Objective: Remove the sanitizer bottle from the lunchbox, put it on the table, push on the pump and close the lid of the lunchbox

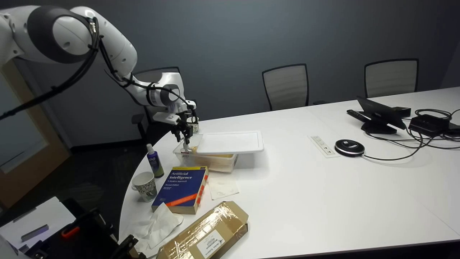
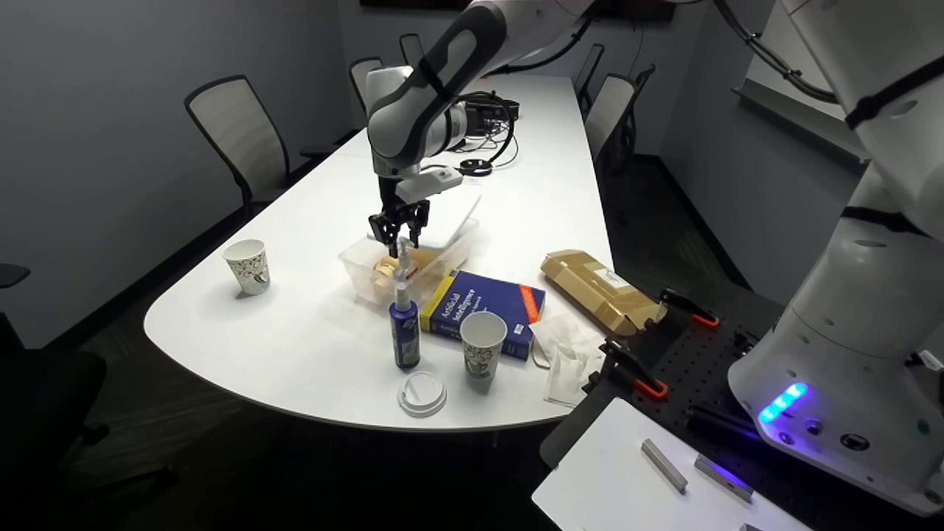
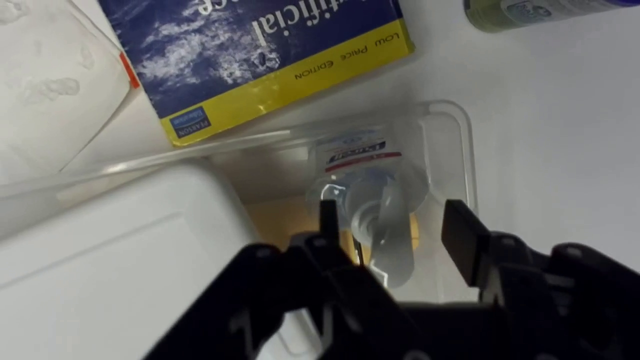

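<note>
Straddling the pump (image 3: 396, 245), parted jaws hang over the lunchbox (image 1: 220, 167).

1 arm (image 1: 120, 50) outstretched, jaws downward, parted

Wrist view: lid (image 3: 110, 280) cropped left; book (image 3: 265, 60) cropped above; tool (image 3: 390, 221) partly hiding lunchbox (image 3: 448, 155)
</note>
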